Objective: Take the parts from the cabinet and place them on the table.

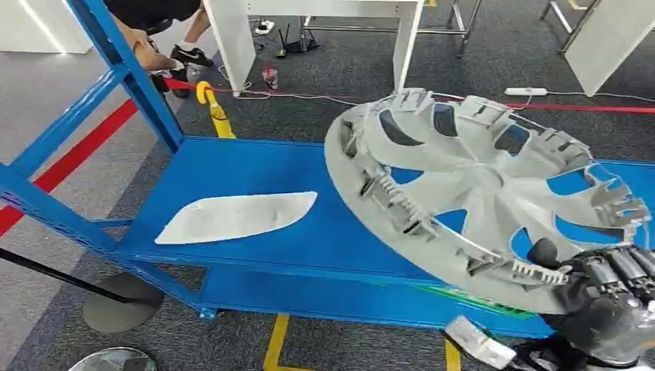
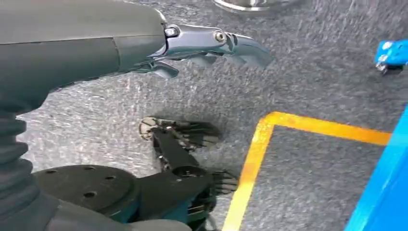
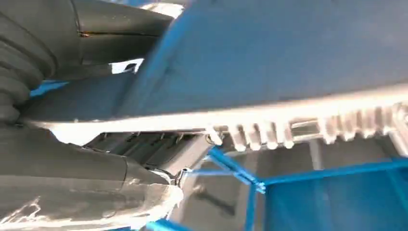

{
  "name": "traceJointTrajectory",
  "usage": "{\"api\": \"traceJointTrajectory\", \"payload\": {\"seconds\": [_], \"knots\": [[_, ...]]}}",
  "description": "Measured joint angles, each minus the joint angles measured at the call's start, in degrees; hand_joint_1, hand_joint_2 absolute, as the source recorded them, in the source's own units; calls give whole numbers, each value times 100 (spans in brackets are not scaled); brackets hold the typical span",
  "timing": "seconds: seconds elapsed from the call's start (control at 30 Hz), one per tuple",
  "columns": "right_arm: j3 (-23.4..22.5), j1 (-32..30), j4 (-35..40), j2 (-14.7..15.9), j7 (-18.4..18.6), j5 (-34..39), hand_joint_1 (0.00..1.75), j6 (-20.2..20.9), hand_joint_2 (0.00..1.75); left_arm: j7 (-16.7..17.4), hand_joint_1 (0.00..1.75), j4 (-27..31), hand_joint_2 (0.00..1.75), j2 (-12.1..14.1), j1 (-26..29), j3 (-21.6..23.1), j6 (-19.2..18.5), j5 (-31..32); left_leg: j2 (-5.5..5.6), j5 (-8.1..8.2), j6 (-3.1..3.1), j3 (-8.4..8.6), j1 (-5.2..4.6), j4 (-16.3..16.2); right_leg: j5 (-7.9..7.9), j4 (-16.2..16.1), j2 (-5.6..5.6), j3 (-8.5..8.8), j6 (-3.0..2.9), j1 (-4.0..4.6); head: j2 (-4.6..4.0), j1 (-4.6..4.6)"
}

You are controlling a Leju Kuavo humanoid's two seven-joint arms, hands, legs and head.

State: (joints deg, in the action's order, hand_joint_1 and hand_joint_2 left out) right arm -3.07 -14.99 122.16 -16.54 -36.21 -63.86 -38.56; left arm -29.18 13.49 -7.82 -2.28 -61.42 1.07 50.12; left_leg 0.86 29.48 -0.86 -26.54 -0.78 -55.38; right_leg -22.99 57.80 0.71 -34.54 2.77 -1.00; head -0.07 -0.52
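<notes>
A large silver wheel cover (image 1: 471, 182) is tilted up over the right half of the blue cabinet shelf (image 1: 255, 166), its inner side with clips facing me. My right hand (image 1: 610, 297) grips its near rim at the lower right; in the right wrist view the rim (image 3: 269, 120) runs between the thumb and the dark fingers (image 3: 144, 147). A flat white leaf-shaped part (image 1: 235, 216) lies on the shelf to the left. My left hand (image 2: 207, 45) hangs over the grey floor, fingers stretched out, holding nothing.
The shelf's blue uprights (image 1: 127, 69) rise at the left. A yellow handle (image 1: 212, 108) leans behind the shelf. A person's feet (image 1: 181, 56) and white table legs (image 1: 232, 39) are beyond it. A round stand base (image 1: 122, 303) and yellow floor tape (image 2: 255, 159) lie near the front.
</notes>
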Motion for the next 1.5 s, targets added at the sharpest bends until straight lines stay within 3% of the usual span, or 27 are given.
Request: {"api": "traceJointTrajectory", "payload": {"seconds": [0.1,0.2,0.27,0.3,0.37,0.4,0.43,0.5,0.6,0.7,0.77,0.8,0.87,0.9,0.93,0.97,1.0,1.07,1.1,1.13,1.2,1.27,1.33,1.4,1.43,1.47,1.5], "knots": [[-189,-61,-145,-97,-359,221,175,0,175,-24,0,0,175,-31,-5,37,125,132,-31,-187,-57,66,60,206,-19,-20,-12,-45,68,18,0,-9],[-310,-122,-322,-158,-361,223,175,0,175,-33,0,0,175,-37,-1,66,153,162,-33,-207,-84,30,76,202,-654,1127,-27,-498,105,4,0,-18],[-384,-145,-385,-171,-368,210,175,2,175,-33,0,0,175,-37,14,68,156,177,-44,-205,-80,26,78,183,-747,1670,-28,-723,145,-9,0,-20],[-399,-148,-412,-175,-368,192,175,2,175,-33,0,0,175,-42,13,70,158,190,-45,-198,-70,29,89,173,-606,1566,-32,-661,164,-27,0,-20],[-430,-156,-457,-199,-368,157,175,2,175,-33,0,0,175,-57,6,85,167,210,-41,-152,2,36,142,114,-105,688,-46,-202,226,-73,0,-18],[-438,-153,-470,-208,-368,146,175,2,175,-33,0,0,175,-55,7,92,171,214,-39,-109,68,26,164,50,-59,273,-56,-3,277,-95,0,-22],[-445,-145,-499,-208,-370,122,175,2,175,-33,0,9,175,-17,6,96,191,234,-30,-74,125,-49,131,2,-167,260,-30,151,276,-41,0,-42],[-469,-174,-501,-225,-376,49,175,2,175,-33,0,9,175,-31,-7,113,219,266,-17,-52,163,-97,121,-122,-232,257,4,53,97,-62,0,-36],[-519,-201,-481,-258,-374,-75,175,2,175,11,0,9,175,-31,-19,135,236,347,-24,29,243,-180,140,-189,-210,296,12,-54,-84,-62,0,-5],[-554,-205,-389,-291,-374,-147,175,2,175,17,0,7,175,-46,-44,173,243,374,-31,725,269,-655,139,-1223,-127,296,14,-193,-187,-40,0,35],[-580,-206,-377,-300,-374,-155,175,2,175,17,0,7,175,-46,-50,177,252,380,-30,930,247,-917,134,-1877,-60,298,41,-284,-199,-5,0,35],[-591,-208,-355,-300,-374,-190,175,0,175,19,0,7,175,-46,-50,181,252,393,-30,812,213,-864,126,-1814,-20,298,75,-325,-201,14,0,37],[-611,-210,-252,-304,-376,-276,175,2,175,30,0,7,175,-48,-69,195,241,442,-13,368,102,-454,94,-1082,81,298,149,-421,-202,51,0,35],[-611,-208,-208,-304,-376,-302,175,0,175,39,0,7,175,-48,-87,203,234,457,71,199,24,-184,69,-595,134,297,193,-467,-194,51,0,33],[-613,-211,-145,-313,-376,-321,175,0,175,72,0,7,175,-44,-115,214,236,490,294,272,-55,18,48,-196,189,297,222,-513,-174,40,0,30],[-615,-210,-86,-317,-374,-343,175,0,175,94,0,7,175,-61,-133,225,239,507,249,160,31,6,31,-198,250,258,247,-524,-132,39,0,21],[-618,-209,-33,-319,-374,-356,175,0,175,105,0,7,175,-70,-148,236,245,525,231,140,34,-35,9,-154,318,231,269,-528,-83,22,0,46],[-650,-245,92,-326,-374,-394,175,0,175,140,0,7,175,-87,-168,284,252,597,158,26,-23,-84,-31,-115,479,91,355,-540,12,-8,0,52],[-663,-268,176,-328,-361,-413,175,2,175,155,0,4,175,-120,-173,317,252,636,65,-88,-50,-121,42,-50,498,84,353,-569,25,-20,0,52],[-679,-304,255,-328,-346,-439,175,2,175,187,0,4,175,-116,-201,345,256,678,19,-152,-97,-186,31,-46,202,204,195,-668,28,7,0,33],[-712,-308,389,-328,-335,-496,175,0,175,216,0,4,175,-147,-223,398,256,741,-104,-257,-134,-301,29,-47,-553,958,27,-821,69,2,0,26],[-746,-324,502,-328,-313,-533,175,0,175,223,0,4,175,-190,-258,463,256,795,-238,-361,-133,-441,26,-59,-851,1709,-14,-914,115,4,0,15],[-781,-347,626,-328,-278,-573,175,0,175,231,0,4,175,-227,-307,516,250,852,-391,-457,-119,-585,27,-67,-567,1727,-39,-671,148,-1,0,17],[-801,-374,762,-328,-252,-612,175,0,175,269,0,4,175,-275,-365,588,230,881,-520,-535,-67,-711,38,-107,-273,879,-197,49,180,-7,0,17],[-808,-374,811,-328,-243,-619,175,0,175,286,0,4,175,-280,-394,610,232,899,-560,-557,-31,-737,17,-149,-496,377,-428,359,203,5,0,20],[-808,-370,854,-328,-234,-641,175,0,175,295,0,4,175,-291,-402,621,232,905,-613,-566,-11,-766,-3,-174,-610,52,-503,626,165,70,0,2],[-819,-393,909,-330,-215,-665,175,0,175,295,0,4,175,-297,-429,636,230,914,-668,-600,21,-746,-17,-177,-614,49,-458,567,69,64,0,52]]}}
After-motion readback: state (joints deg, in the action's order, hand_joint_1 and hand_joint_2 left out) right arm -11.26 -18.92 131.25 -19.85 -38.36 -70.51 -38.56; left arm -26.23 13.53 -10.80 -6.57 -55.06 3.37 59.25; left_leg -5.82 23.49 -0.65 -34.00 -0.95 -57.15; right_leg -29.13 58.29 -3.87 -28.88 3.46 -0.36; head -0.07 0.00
